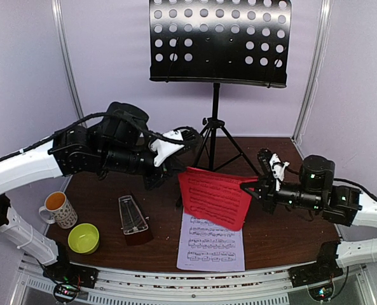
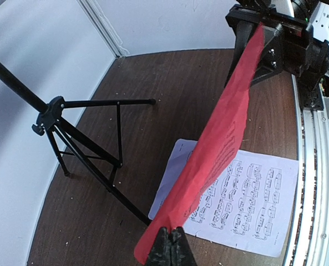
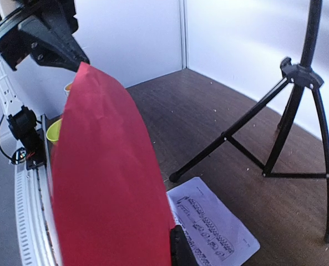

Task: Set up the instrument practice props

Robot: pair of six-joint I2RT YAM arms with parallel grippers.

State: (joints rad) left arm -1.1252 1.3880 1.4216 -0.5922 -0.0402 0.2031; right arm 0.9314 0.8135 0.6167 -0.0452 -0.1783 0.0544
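Bright even light cast overhead, soft shadows thrown on table [image 1: 283, 235], red sheet [image 3: 109, 183] blurred lower left, wrist-view edges bowed.

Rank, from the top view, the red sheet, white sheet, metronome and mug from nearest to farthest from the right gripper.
1. red sheet, clamped in the right gripper.
2. white sheet, flat on the table, front centre.
3. metronome, left of centre.
4. mug, far left.

The left arm [image 1: 20, 168] and right arm [image 1: 372, 213] are clad in long white shells, broken by bulky black joint housings and trailed by black cables. The left end effector [image 2: 170, 247] and right end effector [image 1: 248, 186] are finished in black, backed by white plastic.
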